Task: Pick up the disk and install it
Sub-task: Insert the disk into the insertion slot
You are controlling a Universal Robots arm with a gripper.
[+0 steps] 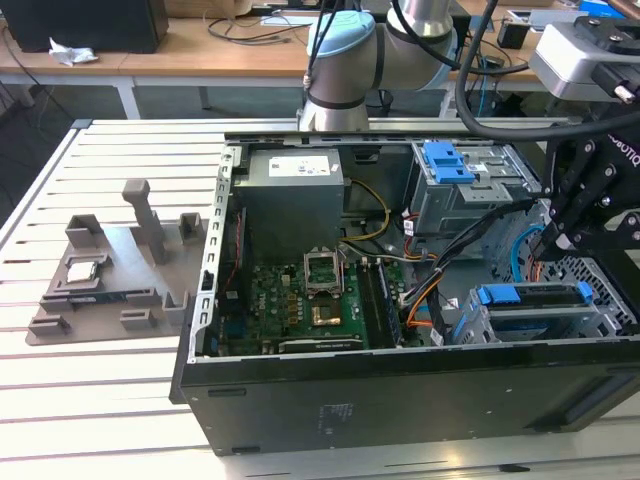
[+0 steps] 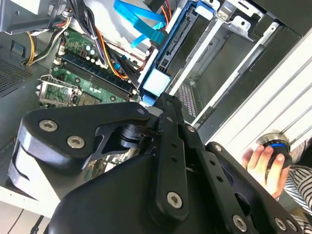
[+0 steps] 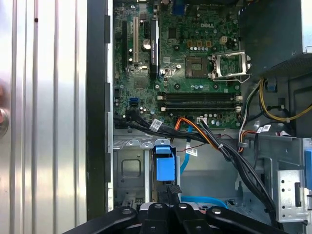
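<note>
Here we are at the open computer case (image 1: 400,400), lying on its side on the slatted bench (image 1: 100,420), and the pick-up looks done. The disk (image 1: 530,296) sits with its blue rails in the lower drive cage, at the exterior view's right. In both wrist views its blue end tab (image 3: 164,168) pokes out of the slot, with cables running past it and the motherboard (image 3: 195,63) beyond. The gripper (image 1: 550,240) hangs right over that cage. Its jaws look drawn together with nothing between them, and in the second wrist view the tip (image 2: 165,100) is right at the tab (image 2: 157,82); pressing or just beside, I can't tell. So the disk is in its bay and installation seems well along, though whether it's fully home and latched doesn't show. A bare blue bracket (image 1: 447,160) sits in the upper cage, untouched. A grey tray (image 1: 110,270) rests on the bench well apart from the action. A person's hand (image 2: 265,163) rests on a knob at the bench edge.
</note>
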